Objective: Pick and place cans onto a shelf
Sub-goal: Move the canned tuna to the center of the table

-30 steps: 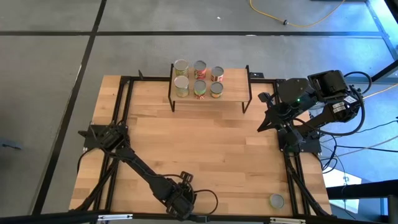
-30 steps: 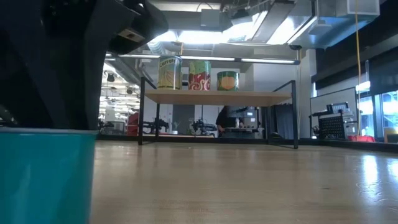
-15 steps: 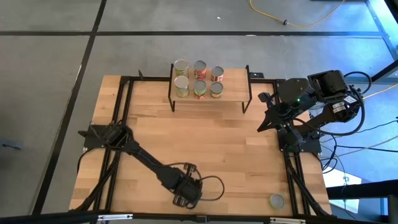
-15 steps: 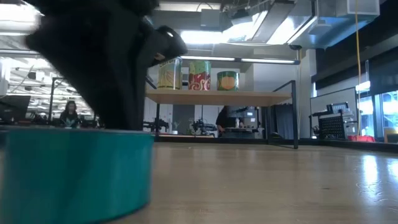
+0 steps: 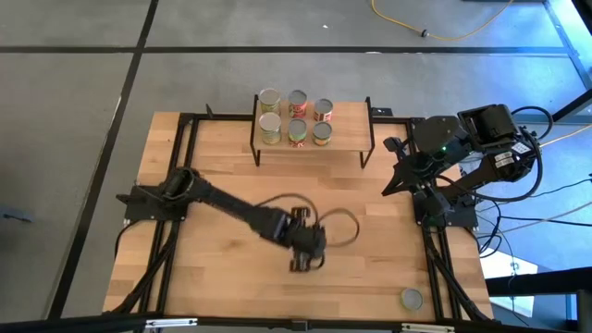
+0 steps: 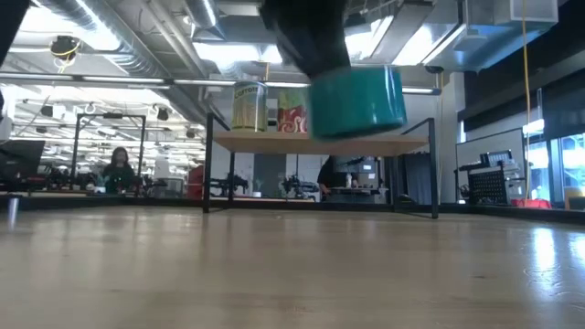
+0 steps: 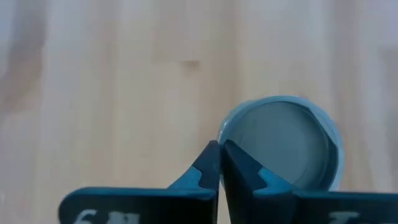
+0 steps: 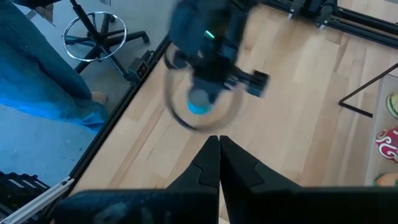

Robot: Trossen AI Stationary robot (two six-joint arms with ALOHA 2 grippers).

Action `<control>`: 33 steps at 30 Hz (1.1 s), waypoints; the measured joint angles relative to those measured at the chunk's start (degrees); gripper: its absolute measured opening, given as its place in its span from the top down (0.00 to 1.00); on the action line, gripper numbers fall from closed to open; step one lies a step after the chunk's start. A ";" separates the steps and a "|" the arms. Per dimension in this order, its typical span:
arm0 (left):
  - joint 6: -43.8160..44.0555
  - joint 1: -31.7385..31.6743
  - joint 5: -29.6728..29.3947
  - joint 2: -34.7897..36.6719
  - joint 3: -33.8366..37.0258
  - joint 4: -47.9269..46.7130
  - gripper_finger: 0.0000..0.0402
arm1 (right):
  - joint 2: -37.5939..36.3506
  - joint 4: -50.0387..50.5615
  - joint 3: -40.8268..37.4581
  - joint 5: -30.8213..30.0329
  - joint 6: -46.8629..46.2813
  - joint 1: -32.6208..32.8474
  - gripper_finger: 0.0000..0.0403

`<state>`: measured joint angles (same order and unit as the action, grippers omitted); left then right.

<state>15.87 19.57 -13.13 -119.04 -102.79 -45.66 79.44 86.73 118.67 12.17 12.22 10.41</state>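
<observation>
A teal can (image 6: 356, 100) hangs in the air below my left gripper (image 7: 219, 149), which is shut on it over the middle of the table (image 5: 231, 222). In the high view the left gripper (image 5: 305, 257) hides the can. The right wrist view shows the can (image 8: 200, 102) as a blue spot under that gripper. Several cans (image 5: 296, 116) stand upright on the shelf (image 5: 347, 139) at the table's far edge. One more can (image 5: 411, 299) stands near the table's near right corner. My right gripper (image 8: 219, 140) waits shut, raised at the right side. My left gripper has the teal can at the rim of its silver top (image 7: 227, 130), on one side of the can. The two fingertips stand almost together there, coming slanting from above. The can hangs below the fingers, slightly tilted, clear of the table.
The shelf's thin black legs (image 5: 256, 153) stand on the far part of the table. Black frame rails (image 5: 176, 268) run along the table's left and right sides. A person's legs in jeans (image 8: 43, 68) show beyond the table edge.
My left gripper has swung from the table's near edge toward the middle and right, rising as it went. The teal can, which stood on the table, is now lifted clear and has gone with it.
</observation>
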 joint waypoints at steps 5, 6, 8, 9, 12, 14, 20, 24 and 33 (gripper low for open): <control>8.26 -6.50 1.91 -0.02 -0.08 -0.42 1.00 | 0.00 -0.25 0.00 -0.01 0.01 0.00 0.99; 9.88 -7.53 2.19 -0.18 -0.08 -0.40 1.00 | 0.00 -0.27 0.00 -0.03 0.01 0.00 0.99; 13.14 -9.26 2.50 -0.95 -0.18 -0.11 1.00 | 0.00 -0.30 0.00 -0.03 0.01 0.00 0.99; 14.14 -9.97 2.81 -1.12 -0.10 -0.75 1.00 | 0.00 -0.31 0.00 -0.05 0.01 0.01 0.99; 14.96 -11.62 3.74 -1.41 -0.20 -0.61 1.00 | 0.00 -0.31 0.00 -0.05 0.02 0.00 0.99; 14.78 -12.18 3.66 -1.90 -0.19 -0.79 1.00 | 0.00 -0.34 0.00 -0.05 0.03 0.00 0.99; 13.77 -12.23 4.59 -3.66 -0.01 -1.30 1.00 | 0.00 -0.36 0.00 -0.05 0.12 0.00 0.99; 13.56 -11.91 4.53 -4.94 -0.10 0.07 1.00 | -0.02 -0.36 0.00 -0.05 0.27 0.00 0.99; 13.52 -11.95 2.50 -5.62 -0.12 0.45 1.00 | -0.02 -0.34 0.00 -0.05 0.27 0.01 0.99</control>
<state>29.39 7.62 -10.63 -124.66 -102.91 -45.21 79.42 86.39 118.67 12.12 12.49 10.42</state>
